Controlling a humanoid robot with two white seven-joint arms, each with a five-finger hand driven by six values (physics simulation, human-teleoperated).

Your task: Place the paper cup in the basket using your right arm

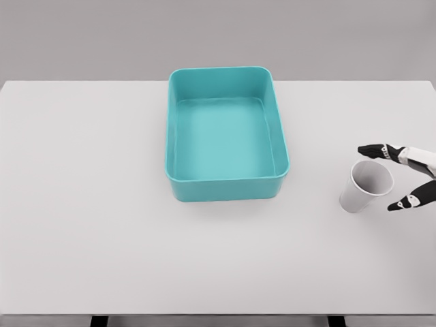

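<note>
A white paper cup (365, 187) stands on the white table (102, 204) at the right, upright, its open mouth facing up. My right hand (394, 177) comes in from the right edge with its dark fingers spread on either side of the cup's rim, one finger (373, 149) above it and one (407, 200) below. The hand is open and holds nothing. The teal basket (225, 185) sits at the table's centre, to the left of the cup, with nothing in it. My left arm does not show.
The table's front edge runs along the bottom of the view, with dark legs just below it. A plain grey wall lies behind the table's far edge.
</note>
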